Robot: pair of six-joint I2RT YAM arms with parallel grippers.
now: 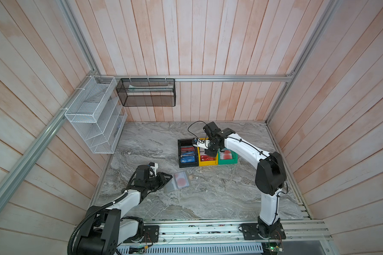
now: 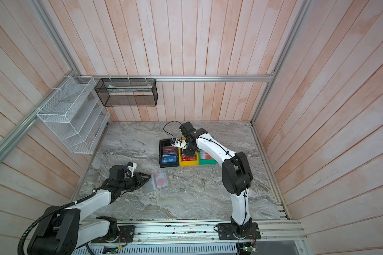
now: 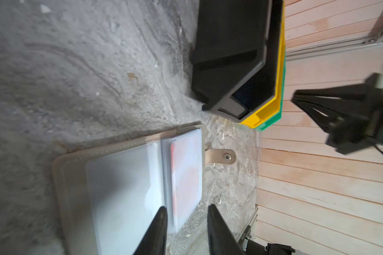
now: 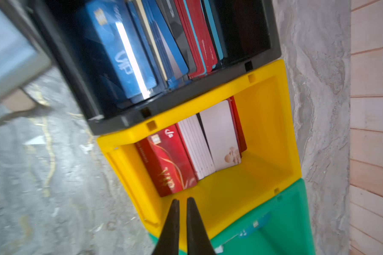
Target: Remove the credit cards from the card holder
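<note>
The grey card holder [image 1: 171, 187] [image 3: 75, 176] lies open on the marble table. A pale card with a red circle [image 1: 182, 181] [image 3: 186, 174] sits in its right sleeve. My left gripper [image 1: 170, 176] [image 3: 186, 210] is open at the holder's near edge. One finger hovers over the left sleeve and the other is over bare table, with the right sleeve's corner between them. My right gripper [image 1: 209, 152] [image 4: 182, 199] points down over the yellow bin [image 4: 263, 132], shut and empty. A red VIP card [image 4: 170, 167] lies below it. A blue VIP card [image 4: 124, 59] lies in the black bin [image 4: 119, 121].
Black [image 1: 179, 152], yellow [image 1: 206, 163] and green [image 1: 228, 161] bins stand side by side at mid-table, each with several cards. A white mesh rack [image 1: 91, 114] and a black mesh basket [image 1: 146, 92] hang on the walls. The holder's snap tab [image 3: 221, 156] lies flat on the table.
</note>
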